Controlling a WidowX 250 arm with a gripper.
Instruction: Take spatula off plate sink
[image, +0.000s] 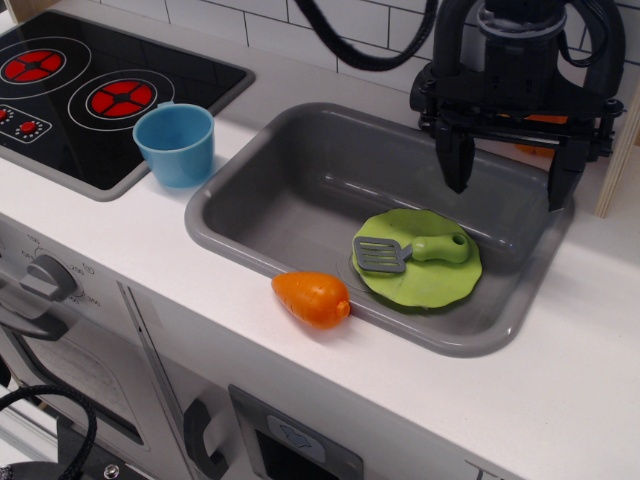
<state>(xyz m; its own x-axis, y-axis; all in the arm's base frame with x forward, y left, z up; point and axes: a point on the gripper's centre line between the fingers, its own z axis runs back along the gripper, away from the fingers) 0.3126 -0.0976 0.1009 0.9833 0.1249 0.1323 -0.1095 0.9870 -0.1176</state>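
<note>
The spatula (412, 251), with a lime-green handle and a grey slotted blade, lies across the lime-green plate (430, 280). The plate rests on the floor of the grey sink (300, 200), at its front right. The blade points left, at the plate's edge. My gripper (512, 185) hangs above the sink's back right, up and to the right of the spatula. Its two black fingers are spread wide apart and hold nothing.
An orange toy (313, 298) lies on the white counter against the sink's front rim. A blue cup (176, 144) stands left of the sink beside the black stovetop (90, 90). A tiled wall runs along the back.
</note>
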